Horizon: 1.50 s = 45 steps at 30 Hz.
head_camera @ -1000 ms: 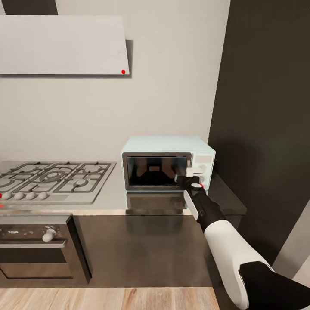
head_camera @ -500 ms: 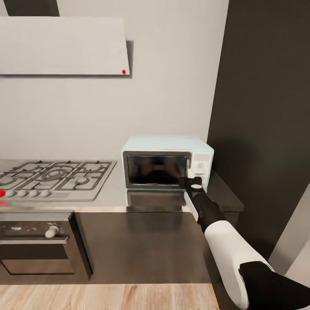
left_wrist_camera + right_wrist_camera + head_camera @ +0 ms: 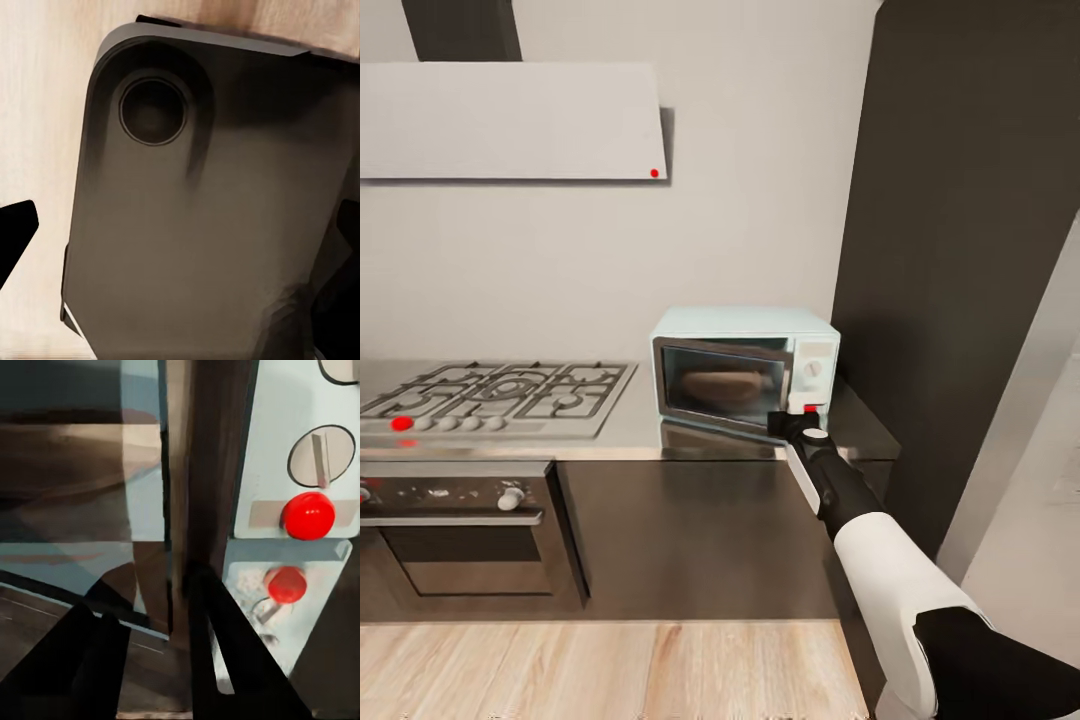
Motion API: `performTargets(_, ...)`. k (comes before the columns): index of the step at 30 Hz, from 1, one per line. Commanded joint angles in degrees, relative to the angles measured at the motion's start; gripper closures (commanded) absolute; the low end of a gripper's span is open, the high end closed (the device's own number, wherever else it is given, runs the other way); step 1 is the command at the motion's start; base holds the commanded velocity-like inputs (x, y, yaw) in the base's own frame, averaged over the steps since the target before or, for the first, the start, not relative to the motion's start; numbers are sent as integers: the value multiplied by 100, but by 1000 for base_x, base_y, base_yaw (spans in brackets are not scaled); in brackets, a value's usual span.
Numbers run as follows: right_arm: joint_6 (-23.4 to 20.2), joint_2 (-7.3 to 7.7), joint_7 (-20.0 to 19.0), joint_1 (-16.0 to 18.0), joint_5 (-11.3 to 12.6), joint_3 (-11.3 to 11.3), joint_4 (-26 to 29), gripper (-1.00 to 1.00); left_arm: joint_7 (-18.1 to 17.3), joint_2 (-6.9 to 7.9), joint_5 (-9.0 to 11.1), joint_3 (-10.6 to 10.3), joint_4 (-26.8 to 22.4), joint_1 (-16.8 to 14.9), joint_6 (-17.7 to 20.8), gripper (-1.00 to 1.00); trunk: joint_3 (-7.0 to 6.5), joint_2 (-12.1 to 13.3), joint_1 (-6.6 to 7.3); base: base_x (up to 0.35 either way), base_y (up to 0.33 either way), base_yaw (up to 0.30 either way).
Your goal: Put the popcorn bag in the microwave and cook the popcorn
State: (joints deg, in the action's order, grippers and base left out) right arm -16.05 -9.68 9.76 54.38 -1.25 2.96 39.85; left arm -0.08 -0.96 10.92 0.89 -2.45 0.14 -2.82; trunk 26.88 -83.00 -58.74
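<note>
The pale-blue microwave stands on the grey countertop beside the wall. Its dark glass door is slightly ajar, its right edge swung forward. A dim tan shape, likely the popcorn bag, shows through the glass; no popcorn can be made out. My right gripper is at the door's free edge. In the right wrist view its dark fingers straddle the door edge, beside a knob and a red indicator dot. My left gripper hangs open over my dark base.
A gas hob lies left of the microwave, with a steel oven below and a white hood above. A tall dark cabinet rises right of the microwave. Dark cabinet fronts meet the wooden floor.
The camera has drawn back, shifting the scene. The microwave door was flush and now stands ajar, with my right gripper at its edge. The tan shape inside has become visible.
</note>
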Motion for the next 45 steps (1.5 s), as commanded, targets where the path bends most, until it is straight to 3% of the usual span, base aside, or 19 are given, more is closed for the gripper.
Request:
performTargets(1,-56,10,369,6,-80,3,5,100,-1,-2,33,8,-10,4,-9,-100,6,-3,3,-82,0,0)
performTargets(6,-64,10,361,5,-82,3,5,100,-1,-1,33,7,-10,4,-8,-100,6,-3,3,-16,0,0)
performTargets(7,-63,10,360,6,-83,3,5,-100,-1,-2,33,6,-10,4,-8,-100,6,-3,3,0,0,0)
performTargets(15,-113,19,348,3,-98,3,5,-100,-1,-1,33,8,-10,4,-9,-100,6,-3,3,0,0,0)
performTargets(21,-154,24,269,5,-350,3,-2,-100,-1,-1,33,8,-10,4,-8,-100,6,-3,3,0,0,0)
performTargets(23,-202,33,61,9,-389,3,-3,-100,-1,-1,33,8,-10,4,-9,-100,6,-3,3,0,0,0)
performTargets(26,-227,61,-502,14,-732,3,-2,-100,-1,-1,33,7,-10,4,-8,-100,6,-3,3,0,0,0)
performTargets(28,-235,185,-924,22,-1033,3,49,-100,-1,-1,33,4,-10,4,-9,-100,6,-3,3,0,0,0)
performTargets(30,-239,367,-1359,26,-1169,-1,84,-100,-1,-1,33,5,-10,4,-9,-100,6,-3,3,0,0,0)
performTargets(35,-314,978,-1914,28,-1156,-12,101,-100,-1,-1,33,1,-10,4,-8,-100,6,-3,3,0,0,0)
performTargets(39,-328,1310,-2346,28,-1148,-22,92,-100,-1,-1,33,0,-10,4,-8,-100,6,-3,3,0,0,0)
performTargets(44,-336,1377,-2378,28,-1136,-97,61,-100,-1,-1,33,1,-10,4,-8,-100,6,-3,3,0,0,0)
performTargets(45,-337,1367,-2362,28,-1114,-251,63,-100,-1,-1,33,0,-10,4,-8,-100,6,-3,3,0,0,0)
